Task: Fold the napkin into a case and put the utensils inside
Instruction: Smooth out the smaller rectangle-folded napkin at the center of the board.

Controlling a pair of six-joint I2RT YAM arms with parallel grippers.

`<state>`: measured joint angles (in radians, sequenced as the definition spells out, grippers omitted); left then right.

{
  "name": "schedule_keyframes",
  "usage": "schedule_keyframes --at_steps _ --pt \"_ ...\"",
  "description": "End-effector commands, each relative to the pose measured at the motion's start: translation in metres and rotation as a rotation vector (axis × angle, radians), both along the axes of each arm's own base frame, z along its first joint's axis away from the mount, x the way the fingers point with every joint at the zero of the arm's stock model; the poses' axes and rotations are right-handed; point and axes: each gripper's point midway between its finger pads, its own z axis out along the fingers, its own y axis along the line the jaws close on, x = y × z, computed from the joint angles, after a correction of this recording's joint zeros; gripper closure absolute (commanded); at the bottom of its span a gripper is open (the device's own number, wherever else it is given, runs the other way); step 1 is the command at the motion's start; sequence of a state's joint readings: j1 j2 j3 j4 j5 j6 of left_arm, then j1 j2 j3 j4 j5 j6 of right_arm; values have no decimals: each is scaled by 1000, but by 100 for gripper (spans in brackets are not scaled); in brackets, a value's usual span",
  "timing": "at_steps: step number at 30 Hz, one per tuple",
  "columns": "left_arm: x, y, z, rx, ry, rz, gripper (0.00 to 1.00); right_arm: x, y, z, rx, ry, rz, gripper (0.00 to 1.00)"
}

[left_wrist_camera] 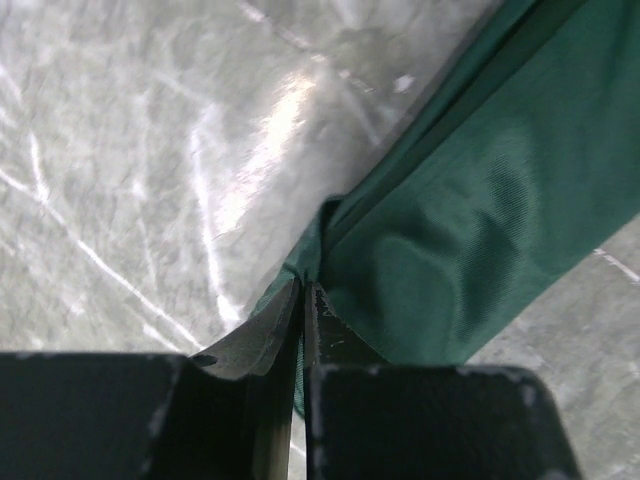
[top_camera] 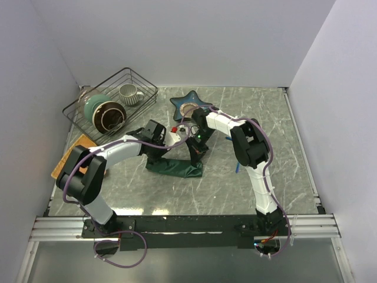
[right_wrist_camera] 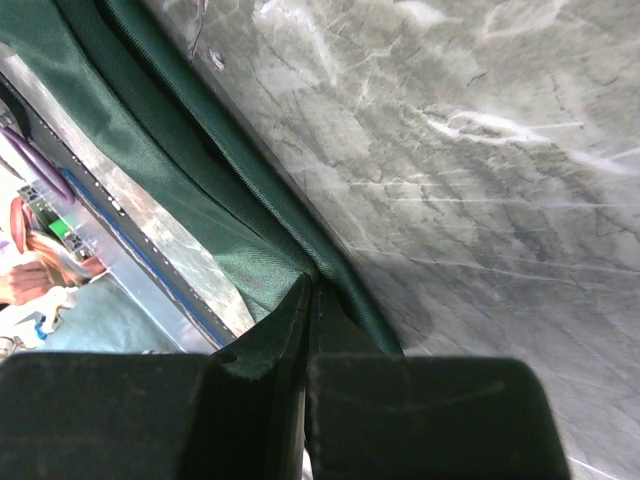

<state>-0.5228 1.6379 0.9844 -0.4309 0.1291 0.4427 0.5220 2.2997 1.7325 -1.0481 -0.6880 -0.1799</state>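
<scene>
You're holding napkin [top_camera: 177, 169] at centre of table [top_camera: 294, 147], dish [top_camera: 189, 103] at its 12 o'clock. Left jaws pinching cloth edge; right jaws closed on folded hem. Cloth looking soft, light, slippery. You're best gripping corners, through all layers.

Lab test cell: plain white panels [top_camera: 177, 35] box in marble-look table [top_camera: 277, 130]; arms [top_camera: 253, 147] bolted to aluminium rail [top_camera: 309, 224], loose cabling [top_camera: 126, 232].

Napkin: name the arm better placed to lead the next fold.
Left, probably. Both pinch the napkin, but the left gripper holds a folded corner with table showing beside it; the right gripper grips along an edge.
</scene>
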Motion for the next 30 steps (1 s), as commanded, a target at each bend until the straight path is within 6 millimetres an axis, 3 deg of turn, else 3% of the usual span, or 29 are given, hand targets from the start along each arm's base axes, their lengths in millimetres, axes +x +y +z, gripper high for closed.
schedule_keyframes --at_steps 1,8,13,15,17,20,21,25,28,30 --pt "4 -18 20 -51 -59 -30 88 11 2 -18 -52 -104 56 100" --pt "-12 -15 6 -31 -18 -39 86 11 1 -18 -54 -103 54 100" --pt "-25 -3 -16 14 26 -30 79 10 0 -20 -63 -109 55 100" --pt "-24 0 -14 0 20 -11 73 10 -1 -21 -67 -109 55 100" --pt "-22 -3 -4 -66 32 3 69 10 -2 -21 -67 -109 53 100" --pt "-11 -10 39 -222 -20 21 58 7 -2 -22 -62 -102 57 100" --pt "-14 -21 66 -330 -45 -20 54 5 -2 -23 -57 -95 60 100" --pt "-24 -43 124 -584 -84 -81 41 6 1 -23 -45 -100 63 100" --pt "-46 -65 133 -727 63 -125 41 6 1 -24 -42 -104 70 100" --pt "-55 -76 121 -786 214 -110 45 9 1 -22 -39 -115 75 100"
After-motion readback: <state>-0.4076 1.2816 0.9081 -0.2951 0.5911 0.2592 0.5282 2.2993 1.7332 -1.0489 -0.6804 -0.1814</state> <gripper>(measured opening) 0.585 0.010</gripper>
